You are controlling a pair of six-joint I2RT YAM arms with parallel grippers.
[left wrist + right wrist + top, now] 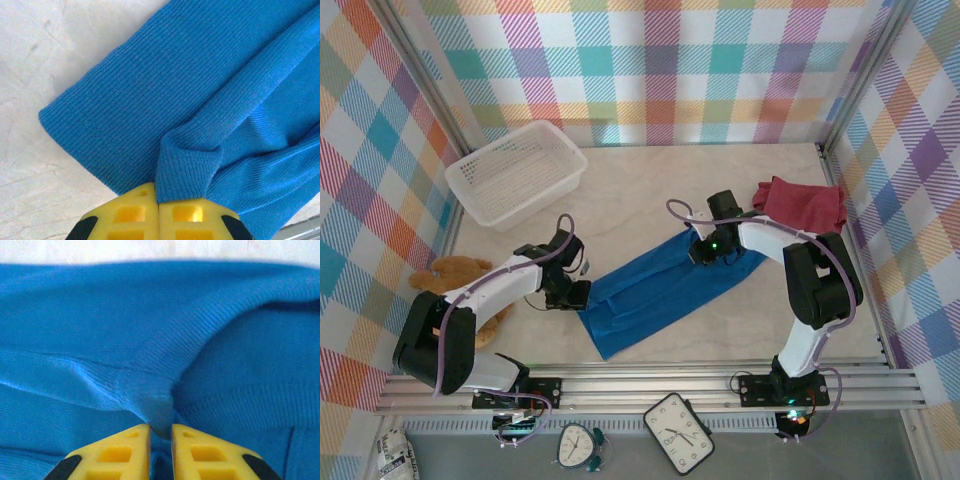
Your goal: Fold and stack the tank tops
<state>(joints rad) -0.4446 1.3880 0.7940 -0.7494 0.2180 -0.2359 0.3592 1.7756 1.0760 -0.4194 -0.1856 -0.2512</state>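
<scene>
While the blue tank top (665,288) lies slantwise mid-table, drawn long between both arms, the fold looks barely begun. Left gripper (158,199): yellow fingers pressed together on a tuck of hem at the near-left end. Right gripper (160,431): fingers slightly apart, opening on a ridge of cloth at the far-right end. Dark red heap (802,203) lies crumpled just beyond, far right; possibly two tops, hard to separate. White basket (515,172) and teddy bear (455,278) are well apart, left. Judged step: straightening or halving the blue top. Next calls for both ends lifted together and carried evenly, so the cloth lands flat.
</scene>
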